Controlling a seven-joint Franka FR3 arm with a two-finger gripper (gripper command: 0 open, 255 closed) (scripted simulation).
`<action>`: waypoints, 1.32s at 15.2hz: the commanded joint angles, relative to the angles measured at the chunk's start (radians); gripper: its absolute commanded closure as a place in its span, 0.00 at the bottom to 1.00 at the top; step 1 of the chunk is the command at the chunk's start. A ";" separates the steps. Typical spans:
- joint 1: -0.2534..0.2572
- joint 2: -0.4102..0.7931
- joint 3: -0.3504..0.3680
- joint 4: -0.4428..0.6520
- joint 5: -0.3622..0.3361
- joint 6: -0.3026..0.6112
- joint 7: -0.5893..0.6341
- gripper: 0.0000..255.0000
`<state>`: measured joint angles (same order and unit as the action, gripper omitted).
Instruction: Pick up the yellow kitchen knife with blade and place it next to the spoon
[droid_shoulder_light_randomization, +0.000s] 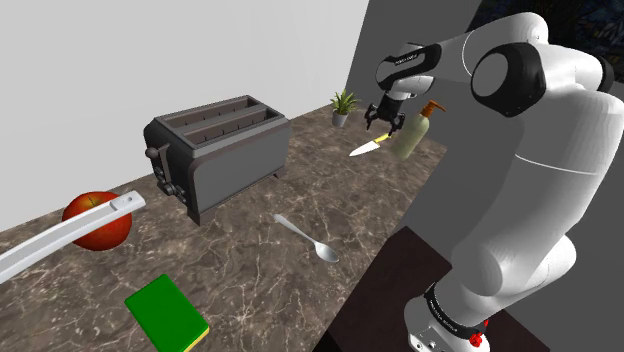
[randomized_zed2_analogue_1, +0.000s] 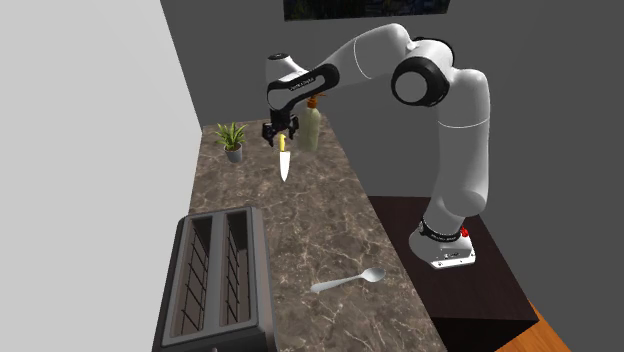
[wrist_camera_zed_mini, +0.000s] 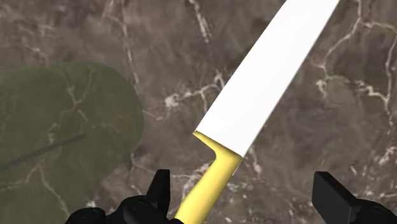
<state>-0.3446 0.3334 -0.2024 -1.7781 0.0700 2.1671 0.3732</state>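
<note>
Your knife, with its yellow handle and white blade, appears to lie flat on the marble bench. You cannot fully confirm contact with the surface. It sits towards the far end of the bench, roughly midway between the two long edges, and the blade points away from the end wall, back along the bench. The hand hangs right over the handle end. In the wrist view its fingers stand wide apart with the handle between them. The handle is close against one finger and well clear of the other, so nothing is clamped. Just beside the knife, at the far corner on the stand's side, you have an olive soap bottle with an orange pump. A small potted plant stands near the opposite far corner, against the white wall. The spoon lies well apart from the knife, about halfway down the bench and near the edge that faces the stand, with its bowl towards that edge. A grey two-slot toaster sits along the wall edge, across the bench from the spoon. Nearer the other end of the bench you have a red apple by the wall and a green sponge lying flat near the front edge.
</note>
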 joint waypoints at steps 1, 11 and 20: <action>-0.006 0.018 -0.002 -0.001 0.005 0.019 -0.001 0.00; -0.010 0.058 0.003 -0.022 0.015 0.079 -0.008 0.00; -0.010 0.058 0.003 -0.020 0.015 0.078 -0.007 1.00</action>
<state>-0.3546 0.3912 -0.1991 -1.7980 0.0850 2.2456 0.3658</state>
